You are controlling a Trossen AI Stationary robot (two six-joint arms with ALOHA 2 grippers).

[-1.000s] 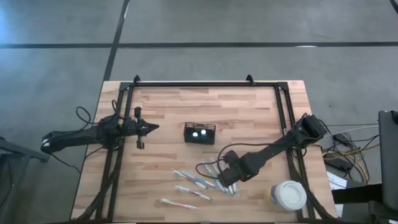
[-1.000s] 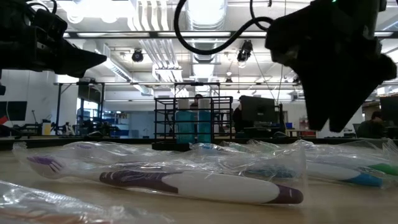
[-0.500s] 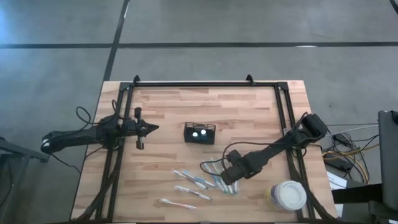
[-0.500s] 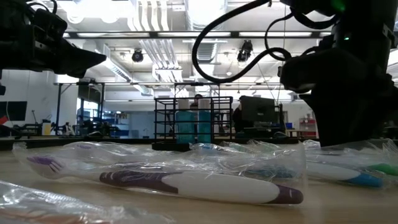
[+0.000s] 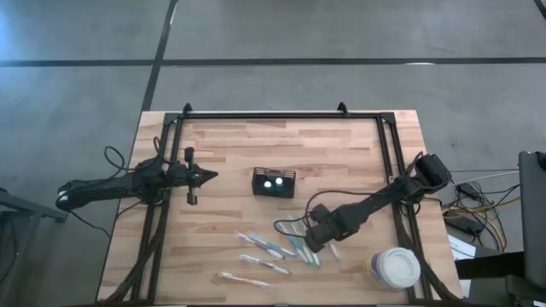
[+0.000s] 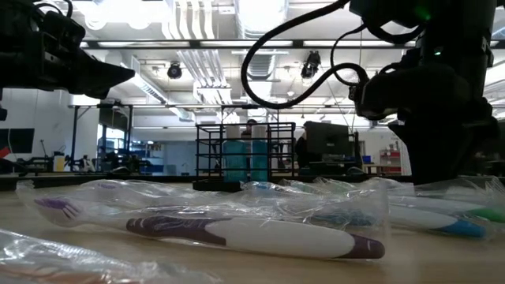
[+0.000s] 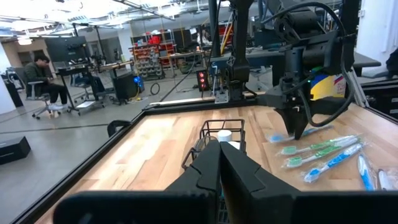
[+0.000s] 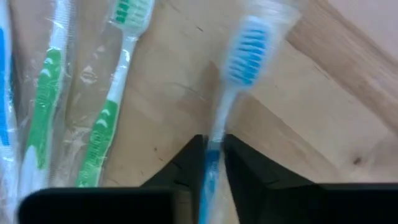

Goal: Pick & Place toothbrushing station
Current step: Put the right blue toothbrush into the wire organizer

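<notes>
From above, the wooden surface carries the toothbrushing station, a small black open-top caddy standing near the middle with two pale round tops showing inside it. The left pincer hangs over the surface's left part, well apart from the caddy, its fingers pressed together. The right pincer is down among the wrapped toothbrushes that lie scattered toward the near edge, and a round white tub stands at the near right corner. At table-top height, a white toothbrush with purple ends lies in clear wrap in front, more wrapped brushes beside it, the caddy stands behind them holding blue containers, and the right arm's dark bulk reaches down to the brushes at the right. The left wrist view looks past its closed fingers to the caddy straight ahead, with green and blue brushes beyond it beside the other arm; a person sits at a desk far off in the room. The right wrist view shows its fingers pinching the neck of a blue-bristled toothbrush that lies on the wood, with two green brushes just beside it. No writing or brand can be read anywhere.
</notes>
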